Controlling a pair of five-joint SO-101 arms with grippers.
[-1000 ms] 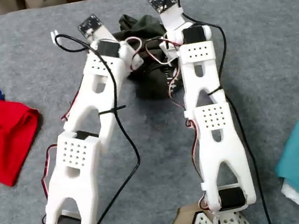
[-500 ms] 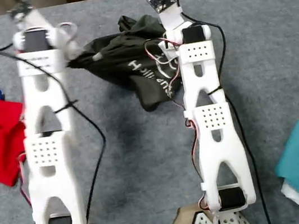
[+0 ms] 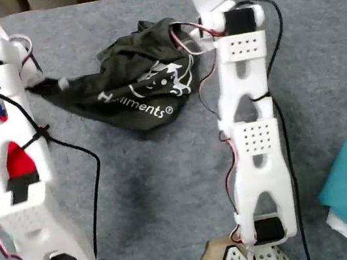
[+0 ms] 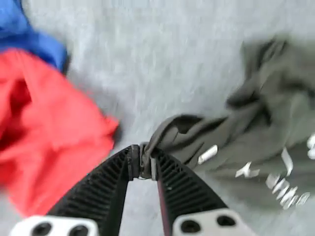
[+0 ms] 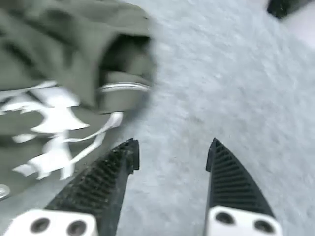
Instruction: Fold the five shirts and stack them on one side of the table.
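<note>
Pinching the left corner of the crumpled dark-olive printed cotton shirt (image 3: 140, 86), far-middle on the grey table (image 3: 169, 183), with the left end effector (image 4: 143, 160) clamped; hovered the right end effector (image 5: 172, 147) wide and empty beside it. Probably needed the opposite corner, then an even pull.

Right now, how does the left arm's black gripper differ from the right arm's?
The left gripper is shut, pinching an edge of the dark olive printed shirt; the right gripper is open and holds nothing. The left gripper is near the red shirt; the right gripper hangs over bare grey table beside the dark olive shirt. Both are black and ribbed.
</note>
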